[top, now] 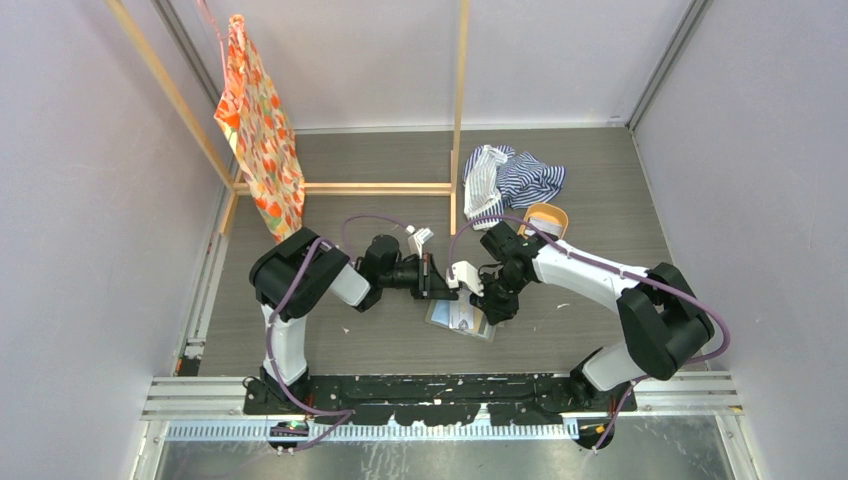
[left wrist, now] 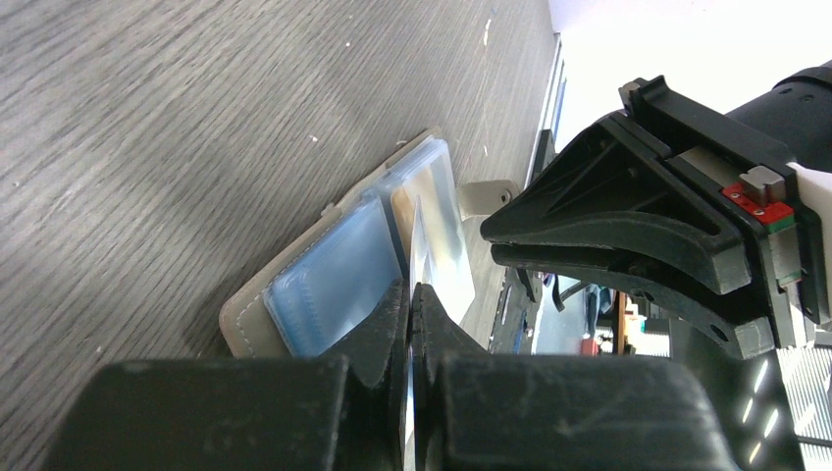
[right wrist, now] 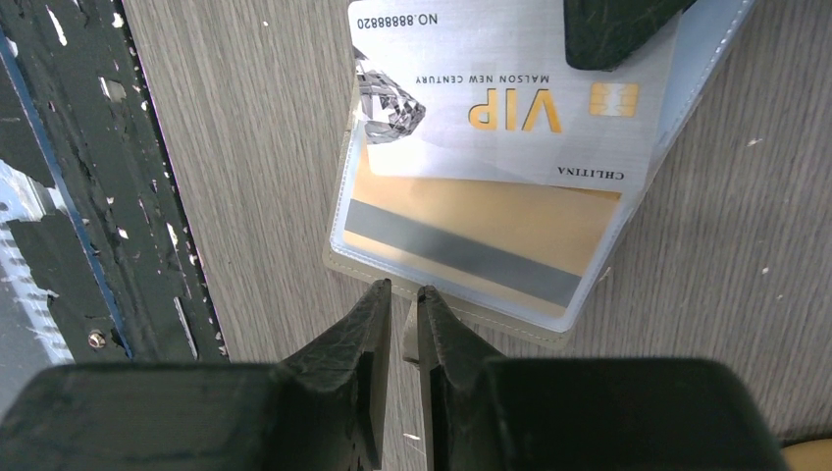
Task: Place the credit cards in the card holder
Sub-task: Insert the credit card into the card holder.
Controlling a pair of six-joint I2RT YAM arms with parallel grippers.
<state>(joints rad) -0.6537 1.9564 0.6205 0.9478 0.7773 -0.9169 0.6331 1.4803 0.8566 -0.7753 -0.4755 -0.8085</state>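
The left end effector (left wrist: pixel 410 291) was clamped on a silver card (right wrist: pixel 491 88), poised over the card holder (left wrist: pixel 240 319), which lay open on the bench (top: pixel 370 345). A gold card (right wrist: pixel 471 231) already sat in one of the holder's clear sleeves. At the holder's right edge, the right end effector (right wrist: pixel 402 294) had its jaws nearly together; whether they pinched the rim could not be told. Insertion seemed in hand. The next move called for lining the card's edge up with a free sleeve mouth and sliding it in.
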